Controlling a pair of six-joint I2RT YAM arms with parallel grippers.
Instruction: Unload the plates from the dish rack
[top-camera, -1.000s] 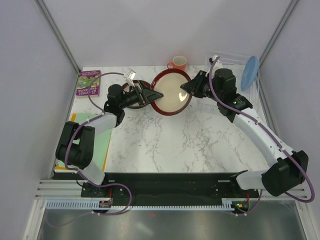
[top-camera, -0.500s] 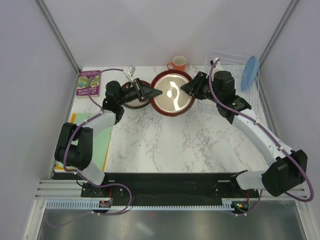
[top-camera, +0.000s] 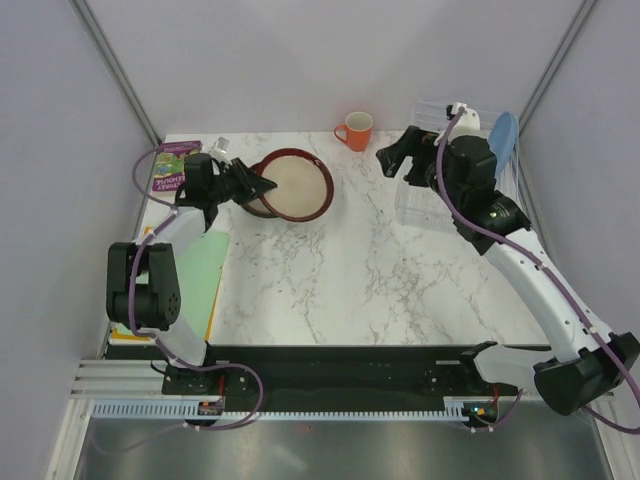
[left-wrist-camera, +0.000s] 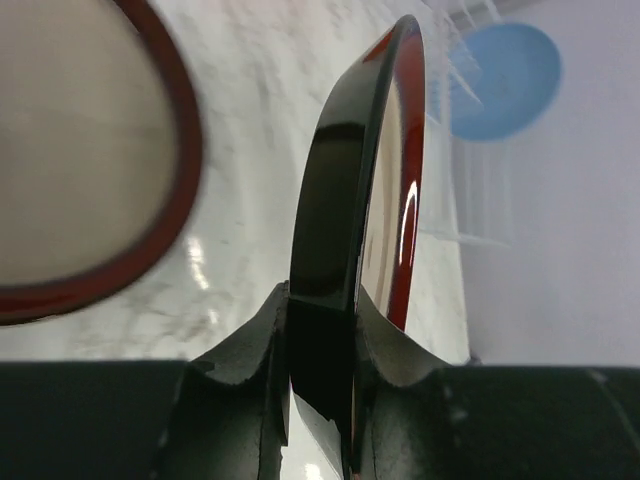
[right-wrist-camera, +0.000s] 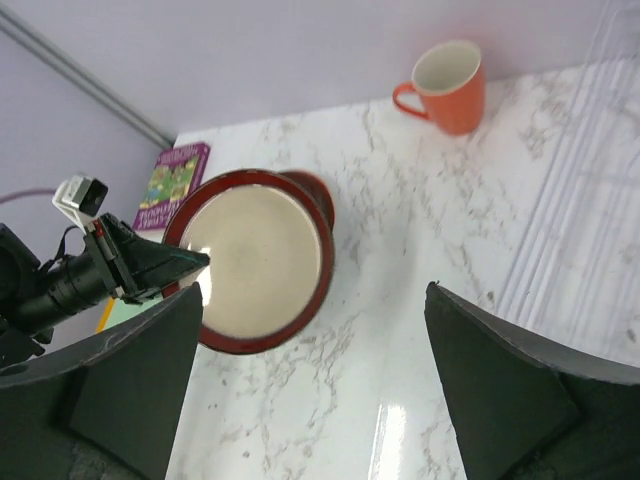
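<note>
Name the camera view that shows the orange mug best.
The right wrist view: the orange mug looks large and upright on the table, its handle and inside visible. The top external view shows it small, near the far edge. The left wrist view misses it.

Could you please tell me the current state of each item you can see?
Left gripper: shut on the upper cream plate.
Upper cream plate: rim clamped, overlapping the lower one.
Lower cream plate: face up on the table, partly covered.
Blue plate: on edge in the dish rack.
Mug: upright, empty.
Right gripper: open, empty.
</note>
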